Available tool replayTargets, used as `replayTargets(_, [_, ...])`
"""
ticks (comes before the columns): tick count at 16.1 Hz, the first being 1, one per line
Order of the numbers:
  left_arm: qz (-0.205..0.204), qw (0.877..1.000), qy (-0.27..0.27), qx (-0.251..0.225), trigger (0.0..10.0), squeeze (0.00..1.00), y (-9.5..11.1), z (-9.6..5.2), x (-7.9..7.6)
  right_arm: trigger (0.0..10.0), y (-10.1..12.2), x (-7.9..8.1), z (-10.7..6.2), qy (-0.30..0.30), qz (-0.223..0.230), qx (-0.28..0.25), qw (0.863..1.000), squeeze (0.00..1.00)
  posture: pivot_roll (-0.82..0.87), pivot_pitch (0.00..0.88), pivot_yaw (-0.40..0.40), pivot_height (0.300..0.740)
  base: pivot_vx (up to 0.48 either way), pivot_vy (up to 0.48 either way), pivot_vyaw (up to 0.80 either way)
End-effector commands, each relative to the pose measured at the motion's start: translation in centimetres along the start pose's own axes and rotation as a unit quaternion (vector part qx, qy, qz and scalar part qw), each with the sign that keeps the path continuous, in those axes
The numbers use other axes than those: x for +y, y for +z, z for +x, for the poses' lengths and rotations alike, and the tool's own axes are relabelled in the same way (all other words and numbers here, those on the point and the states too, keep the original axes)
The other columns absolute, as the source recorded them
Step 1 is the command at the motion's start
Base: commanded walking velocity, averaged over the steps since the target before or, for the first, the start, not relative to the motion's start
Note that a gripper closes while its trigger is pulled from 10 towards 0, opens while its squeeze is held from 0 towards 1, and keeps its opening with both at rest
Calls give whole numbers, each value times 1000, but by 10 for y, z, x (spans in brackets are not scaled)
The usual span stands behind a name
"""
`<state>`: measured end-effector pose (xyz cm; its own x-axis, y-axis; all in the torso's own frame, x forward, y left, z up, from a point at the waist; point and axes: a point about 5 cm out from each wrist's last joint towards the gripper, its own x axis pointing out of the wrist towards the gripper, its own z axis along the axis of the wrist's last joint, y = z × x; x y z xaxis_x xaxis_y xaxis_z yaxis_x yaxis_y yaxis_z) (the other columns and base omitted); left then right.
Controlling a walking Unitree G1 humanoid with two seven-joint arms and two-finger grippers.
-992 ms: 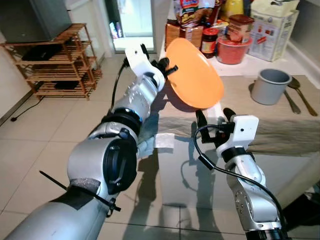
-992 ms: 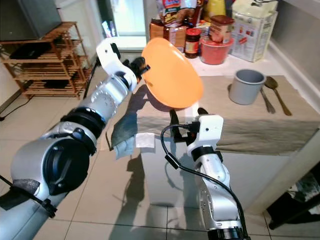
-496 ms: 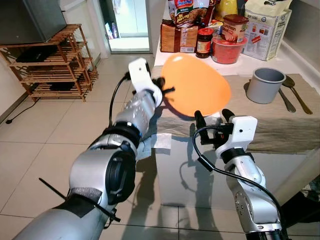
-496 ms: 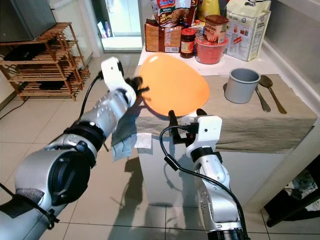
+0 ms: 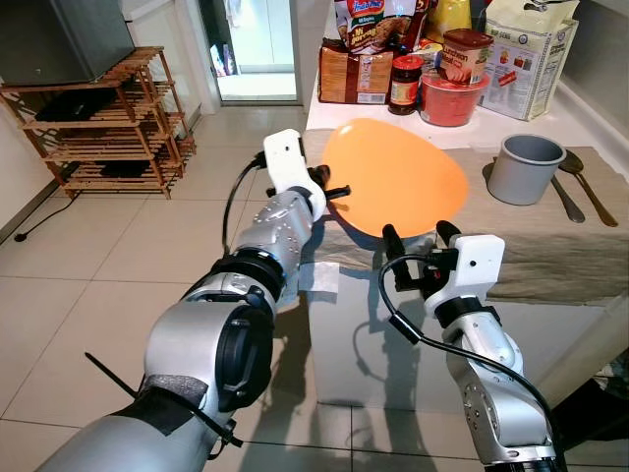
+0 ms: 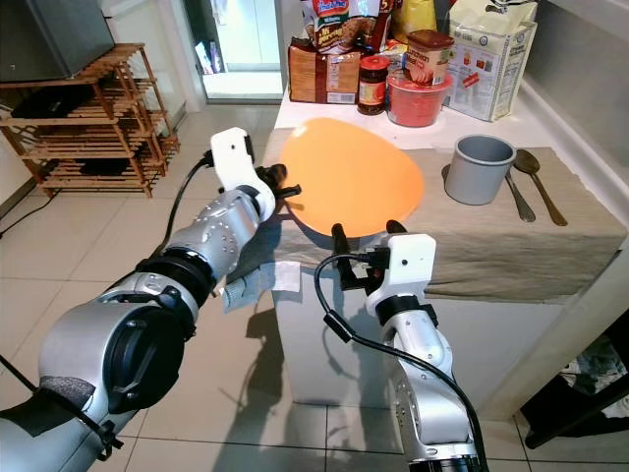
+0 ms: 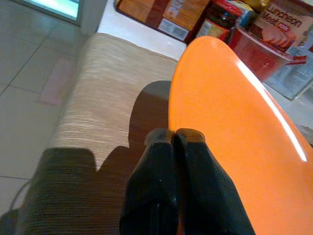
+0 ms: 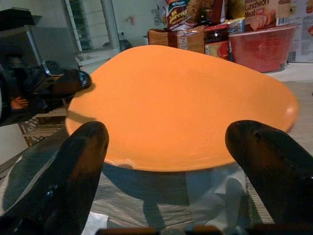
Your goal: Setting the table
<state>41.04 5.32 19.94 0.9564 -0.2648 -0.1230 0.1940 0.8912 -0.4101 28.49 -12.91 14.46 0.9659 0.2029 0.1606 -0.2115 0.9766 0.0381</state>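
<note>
Lower and flatter than a second ago, the orange plate (image 5: 396, 177) has tipped from steeply tilted to a gentler but still clear tilt, its face turned up toward the robot and its long axis running across the counter from the robot's left to its right. It hangs above the beige table runner (image 5: 550, 246), casting a shadow on the cloth, and I cannot tell whether its underside touches. The left gripper (image 7: 175, 137) pinches the plate's near-left rim, both black fingers pressed tight together on the edge. The right gripper (image 6: 366, 236) sits just before the counter's front edge below the plate's near side, fingers spread wide and holding nothing. Further right on the runner stand a grey cup (image 5: 526, 168) and two spoons (image 5: 590, 192) beside it.
</note>
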Motion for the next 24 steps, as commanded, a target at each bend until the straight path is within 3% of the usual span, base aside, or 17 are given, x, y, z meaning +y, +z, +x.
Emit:
replayTargets(1, [17, 1000, -6, 8, 0, 0, 1, 1, -8, 10000, 6, 5, 0, 11, -5, -10, 1000, 0, -213, 0, 79, 740, 0, 0, 0])
replayTargets(8, [39, 999, -1, -9, 0, 0, 15, 2, -10, 10000, 4, 8, -7, 13, -7, -7, 1000, 0, -233, 0, 92, 740, 0, 0, 0])
replayTargets(10, [66, 998, -11, -14, 0, 0, 23, 3, -16, 10000, 3, 9, -15, 12, -8, -2, 1000, 0, -250, 4, 100, 740, 0, 0, 0])
replayTargets(14, [92, 996, -18, -12, 0, 0, 19, 3, -21, 10000, 1, 9, -28, 5, -12, 9, 1000, 0, -272, 34, 108, 740, 0, 0, 0])
replayTargets(18, [80, 997, -6, -14, 0, 0, 20, 3, -13, 10000, -1, 10, -41, 3, -12, 25, 1000, 0, -285, 56, 105, 740, 0, 0, 0])
replayTargets(24, [89, 996, 3, -15, 0, 0, 21, 2, -6, 10000, -1, 12, -49, 2, -11, 39, 999, 0, -291, 73, 105, 740, 480, 0, 0])
